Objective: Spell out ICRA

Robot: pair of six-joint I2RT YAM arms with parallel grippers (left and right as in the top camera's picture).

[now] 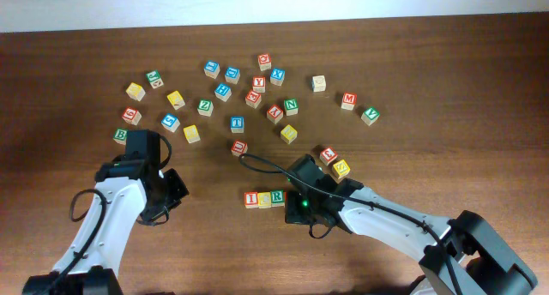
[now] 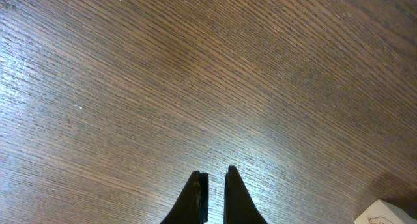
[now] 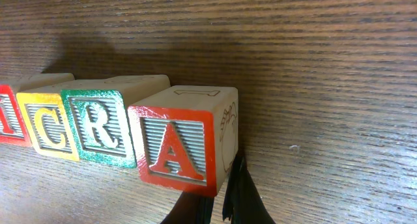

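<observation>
Wooden cubes w/ ridged faces form 1 row on grained counter (image 3: 313,68): I (image 1: 251,199), C (image 3: 49,127), R (image 3: 99,129), A (image 3: 172,146). Both closed, empty: right end effector (image 3: 229,198) just beside A's side face, left end effector (image 2: 214,185) over bare wood.

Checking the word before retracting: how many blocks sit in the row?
4, side by side in the right wrist view, left to right: red I, yellow C, green R, red A. The arm hides A overhead.

red a block (image 3: 172,146), green r block (image 3: 98,127), yellow c block (image 3: 47,125), probably red i block (image 3: 8,120), brown grained table (image 3: 313,61).
</observation>
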